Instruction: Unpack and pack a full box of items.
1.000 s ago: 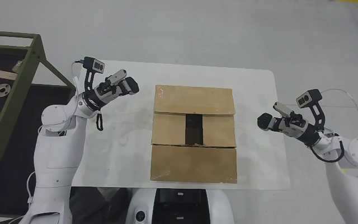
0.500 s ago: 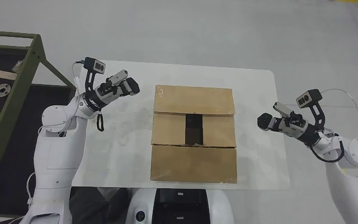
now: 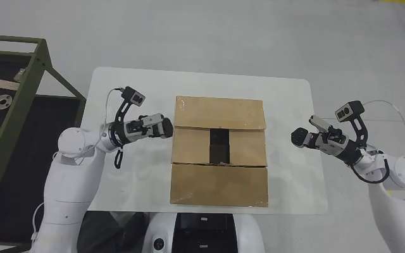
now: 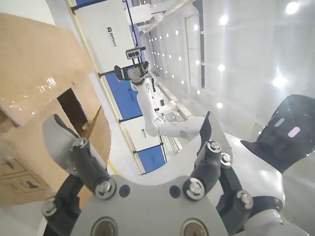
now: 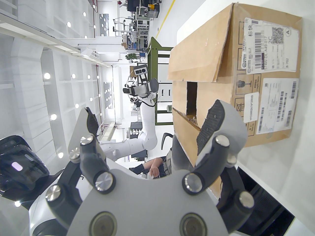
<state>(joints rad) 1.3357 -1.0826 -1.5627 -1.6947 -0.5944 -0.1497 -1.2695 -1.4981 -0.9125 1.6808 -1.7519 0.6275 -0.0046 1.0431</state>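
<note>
I see the brown cardboard box at the middle of the white worktop, square to its edges. Its top flaps are folded nearly shut, leaving a dark rectangular slot whose long side runs from the far edge toward the near edge. White printed labels cover the wall facing the right edge. My left pincer hangs just beside the box's left wall, spread wide and empty. My right pincer sits near the right edge, apart from the box, equally wide, holding nothing.
</note>
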